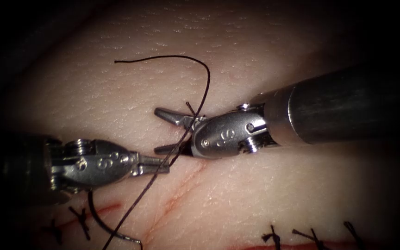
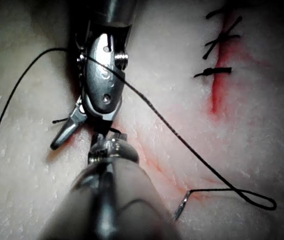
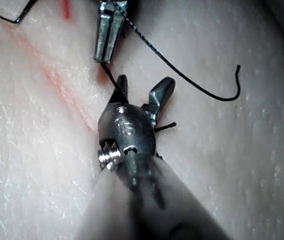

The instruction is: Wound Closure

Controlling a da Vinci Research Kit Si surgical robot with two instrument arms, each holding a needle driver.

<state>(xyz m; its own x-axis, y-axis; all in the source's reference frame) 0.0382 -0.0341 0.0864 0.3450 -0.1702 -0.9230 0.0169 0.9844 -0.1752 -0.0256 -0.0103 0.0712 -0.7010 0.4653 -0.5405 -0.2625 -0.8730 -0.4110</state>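
Note:
My left tool [image 1: 163,165] comes in from the lower left, its jaws shut on the dark thread [image 1: 207,78] at their tips, just left of the cut [image 1: 181,187]. My right tool [image 1: 157,131] reaches in from the right, its jaws open around the thread where it meets the tissue, holding nothing. The thread arcs above both tools to a free end at the upper left. Neither tool holds the curved needle [image 1: 100,222], which lies flat on the tissue below the left tool. In the left wrist view the needle [image 2: 181,207] trails a loop of thread [image 2: 182,142].
Finished stitches with cut ends sit at the lower left [image 1: 79,217] and along the lower right [image 1: 274,237]. Red fluid marks the cut. A short thread tail [image 1: 189,107] sticks up beside the right tool's upper jaw.

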